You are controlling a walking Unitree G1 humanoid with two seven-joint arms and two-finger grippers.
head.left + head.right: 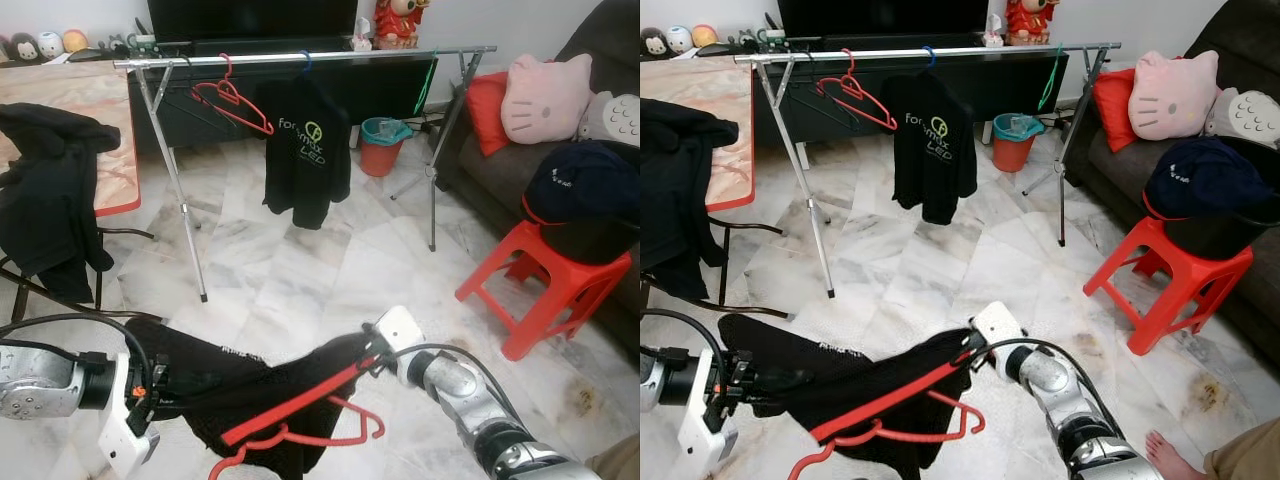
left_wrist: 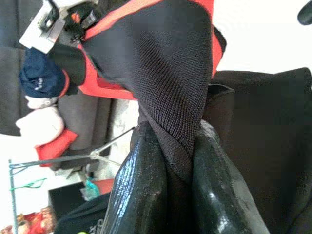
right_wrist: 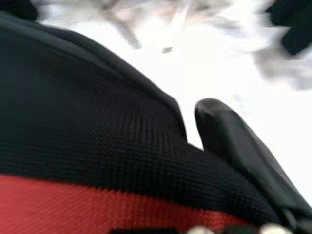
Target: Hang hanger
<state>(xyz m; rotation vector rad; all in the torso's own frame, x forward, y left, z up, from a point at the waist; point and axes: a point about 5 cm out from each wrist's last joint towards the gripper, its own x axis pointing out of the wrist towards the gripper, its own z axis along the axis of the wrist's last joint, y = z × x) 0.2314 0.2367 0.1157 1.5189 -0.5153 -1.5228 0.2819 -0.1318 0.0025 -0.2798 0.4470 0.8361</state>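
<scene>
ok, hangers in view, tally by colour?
Red: 2, one on the rail, one in the held black shirt
Blue: 1, under the hung shirt
Green: 1, at the rail's right end
Black: 1, on the rail
Total: 5

Red hanger half under black shirt, one of right pincer's fingertips buried.

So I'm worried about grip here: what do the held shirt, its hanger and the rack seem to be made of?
The shirt looks like matte black knit mesh with red trim; the weave is plain up close. The hanger seems glossy red plastic, though coated wire is possible. The rack looks like bare shiny metal tubing.
</scene>
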